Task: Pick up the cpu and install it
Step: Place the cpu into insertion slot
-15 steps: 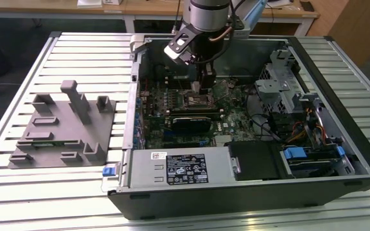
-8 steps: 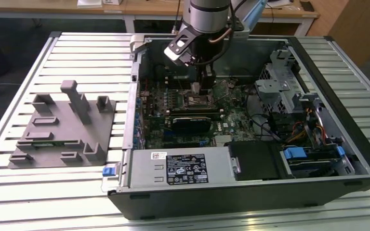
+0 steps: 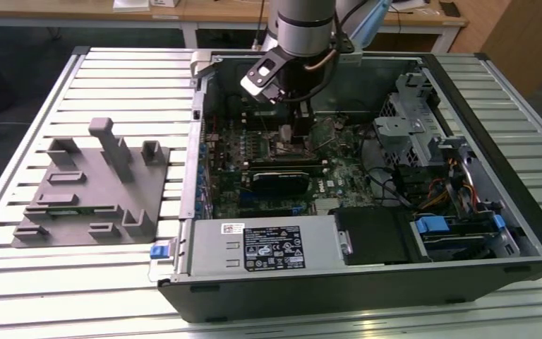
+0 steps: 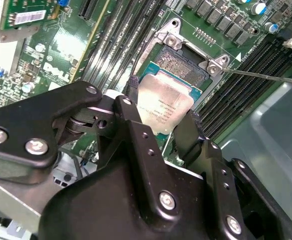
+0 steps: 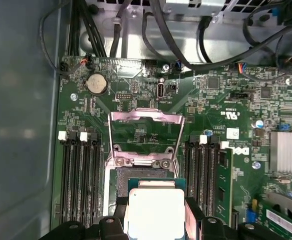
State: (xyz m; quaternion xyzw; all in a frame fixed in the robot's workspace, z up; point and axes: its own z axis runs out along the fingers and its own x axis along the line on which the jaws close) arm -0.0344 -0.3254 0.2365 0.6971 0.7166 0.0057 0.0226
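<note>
Exterior view: the gripper (image 3: 287, 134) hangs low inside the computer case (image 3: 497, 212). Second wrist view: it grips the cpu (image 4: 165, 107) by two opposite edges, level, just short of alignment over the open socket (image 4: 178, 62). First wrist view: the cpu is held just beside the raised frame (image 5: 143, 116).

On the slatted table (image 3: 26, 127), toward the exterior view's left, the fixture (image 3: 92, 191); just beside it, across the centre and the exterior view's right, the open computer case (image 3: 375, 289). Inside the case, the motherboard (image 3: 346, 176) at mid-frame, the power supply (image 3: 262, 247) in the lower centre, the drive cage (image 3: 412, 127) at the upper right. Over the motherboard, in the upper centre, the gripper (image 3: 287, 134). Grips the cpu (image 4: 163, 102) (image 5: 156, 210) between its fingers (image 4: 135, 130) in both wrist views, right at the socket (image 5: 116, 181). Beyond the socket, the raised load plate (image 5: 144, 130); on either side, memory slots (image 5: 78, 180).
</note>
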